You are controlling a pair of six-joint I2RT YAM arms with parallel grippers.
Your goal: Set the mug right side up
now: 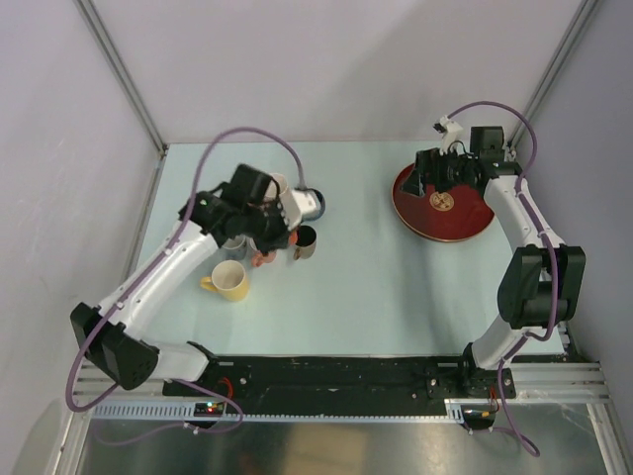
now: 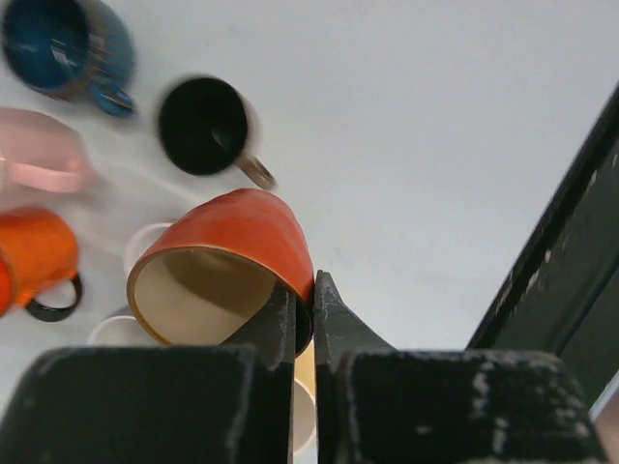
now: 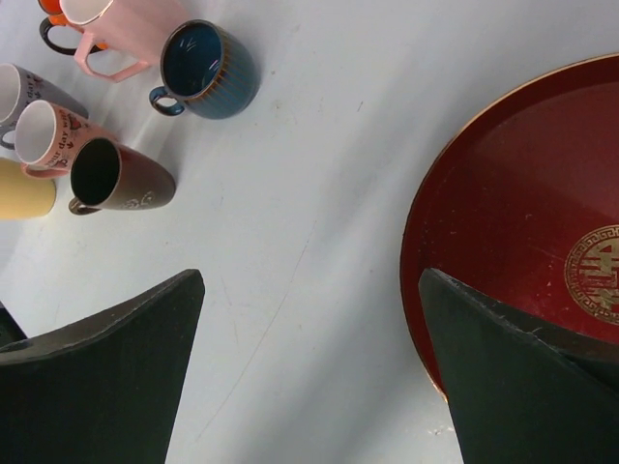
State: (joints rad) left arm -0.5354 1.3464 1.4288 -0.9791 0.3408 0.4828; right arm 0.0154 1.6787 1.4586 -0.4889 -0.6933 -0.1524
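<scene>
My left gripper (image 2: 311, 300) is shut on the rim of an orange-red mug (image 2: 232, 237) with a cream inside. One finger is inside the mug and one outside. The mug hangs tilted above the table, its mouth turned toward the camera and down. In the top view the left gripper (image 1: 259, 210) hovers over the cluster of mugs, and the held mug is hidden under it. My right gripper (image 3: 309, 319) is open and empty, at the left edge of the red tray (image 3: 522, 242) at the far right (image 1: 425, 180).
Several mugs stand below the left gripper: blue (image 2: 68, 43), dark brown (image 2: 208, 126), pink (image 2: 39, 150), orange with a black handle (image 2: 34, 256). A yellow mug (image 1: 230, 280) sits nearest the front. The red tray (image 1: 465, 223) is at the back right.
</scene>
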